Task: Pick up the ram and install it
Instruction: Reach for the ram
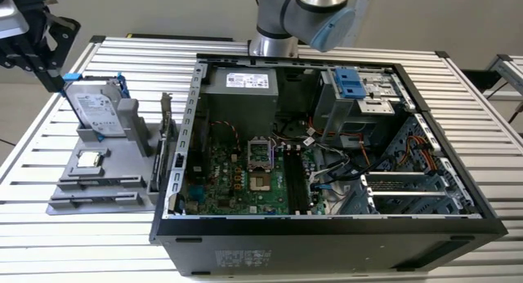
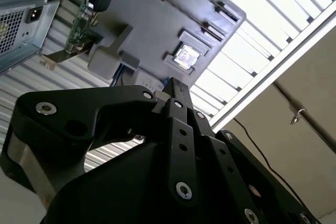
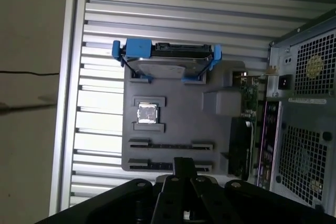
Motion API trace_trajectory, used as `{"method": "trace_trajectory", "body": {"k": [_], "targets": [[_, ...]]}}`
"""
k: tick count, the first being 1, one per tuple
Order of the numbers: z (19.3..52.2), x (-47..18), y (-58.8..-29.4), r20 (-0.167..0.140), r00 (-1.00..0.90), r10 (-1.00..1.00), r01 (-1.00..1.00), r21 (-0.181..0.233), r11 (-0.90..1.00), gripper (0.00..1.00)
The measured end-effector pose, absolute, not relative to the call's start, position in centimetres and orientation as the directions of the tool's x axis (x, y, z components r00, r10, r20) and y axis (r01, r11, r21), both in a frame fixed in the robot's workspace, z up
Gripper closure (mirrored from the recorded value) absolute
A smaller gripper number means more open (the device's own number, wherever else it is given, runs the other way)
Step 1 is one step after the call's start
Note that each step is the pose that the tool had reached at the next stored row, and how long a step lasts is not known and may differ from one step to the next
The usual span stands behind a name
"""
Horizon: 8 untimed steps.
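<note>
A: Where is the tool?

B: The black metal gripper (image 1: 45,65) hangs in the air at the exterior view's left, near the top of the silver hard drive in its blue frame (image 1: 97,108). It is clenched.

A: What carries the drive?

B: A flat grey plastic holder (image 3: 173,90), lying on the ribbed aluminium table (image 1: 122,56) just beside the open black computer case (image 1: 327,234). The drive stands upright at one end of the holder, a small square silver processor chip (image 3: 147,114) sits in its middle, and two long narrow slots (image 3: 170,144) run along the other end.

A: And the ram?

B: I cannot place it for sure. Both slots look dark at their tips, and in the first wrist view the gripper's body covers the middle of the outer one.

A: Between holder and case?

B: A green circuit card with a black housing (image 3: 247,98), standing on edge.
</note>
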<state>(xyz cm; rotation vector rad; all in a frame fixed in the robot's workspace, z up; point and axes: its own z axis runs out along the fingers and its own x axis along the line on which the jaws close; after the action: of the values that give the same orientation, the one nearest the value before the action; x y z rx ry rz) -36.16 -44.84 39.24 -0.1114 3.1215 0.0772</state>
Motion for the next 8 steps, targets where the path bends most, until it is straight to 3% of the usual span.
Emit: {"method": "trace_trajectory", "body": {"k": [8], "targets": [[39.24,-36.23,-45.83,-0.019,-0.997,-0.071,-0.072,0.049,0.996,1.0]]}}
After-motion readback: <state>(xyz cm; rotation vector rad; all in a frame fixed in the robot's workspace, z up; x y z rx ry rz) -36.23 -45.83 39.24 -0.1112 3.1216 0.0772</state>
